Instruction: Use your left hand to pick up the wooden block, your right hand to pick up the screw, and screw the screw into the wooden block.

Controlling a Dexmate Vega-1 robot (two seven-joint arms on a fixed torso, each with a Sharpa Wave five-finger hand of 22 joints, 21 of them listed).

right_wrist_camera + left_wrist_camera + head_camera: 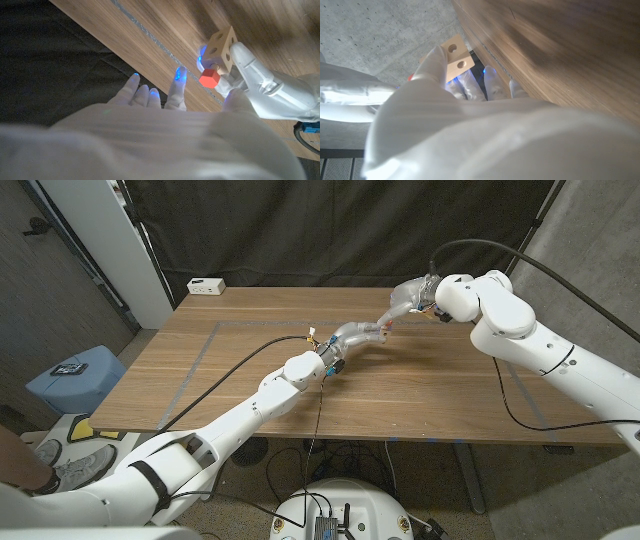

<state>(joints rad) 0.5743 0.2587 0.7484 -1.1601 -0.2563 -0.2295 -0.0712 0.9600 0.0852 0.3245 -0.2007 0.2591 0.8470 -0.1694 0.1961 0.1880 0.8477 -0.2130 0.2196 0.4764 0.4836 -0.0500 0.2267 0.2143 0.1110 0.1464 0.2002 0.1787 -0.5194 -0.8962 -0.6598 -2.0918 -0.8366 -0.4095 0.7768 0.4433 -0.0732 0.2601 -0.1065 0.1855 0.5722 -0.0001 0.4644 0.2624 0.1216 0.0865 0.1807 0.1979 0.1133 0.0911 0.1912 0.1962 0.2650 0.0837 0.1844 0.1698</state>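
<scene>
Over the wooden table (260,370) we see both arms stretched toward its middle, hands nearly meeting. The left robot hand (358,335) grips the wooden block (221,44) raised above the table, fingers wrapped round it. The right robot hand (412,293) hovers just beside it, fingers spread and holding nothing. The right wrist view shows a red-headed screw (209,77) seated in the block; the left wrist view shows two holes in the block's face.

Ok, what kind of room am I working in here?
Probably a lab or test bay: a bare concrete floor, a black curtain behind the wooden table, and loose cables under it.
</scene>
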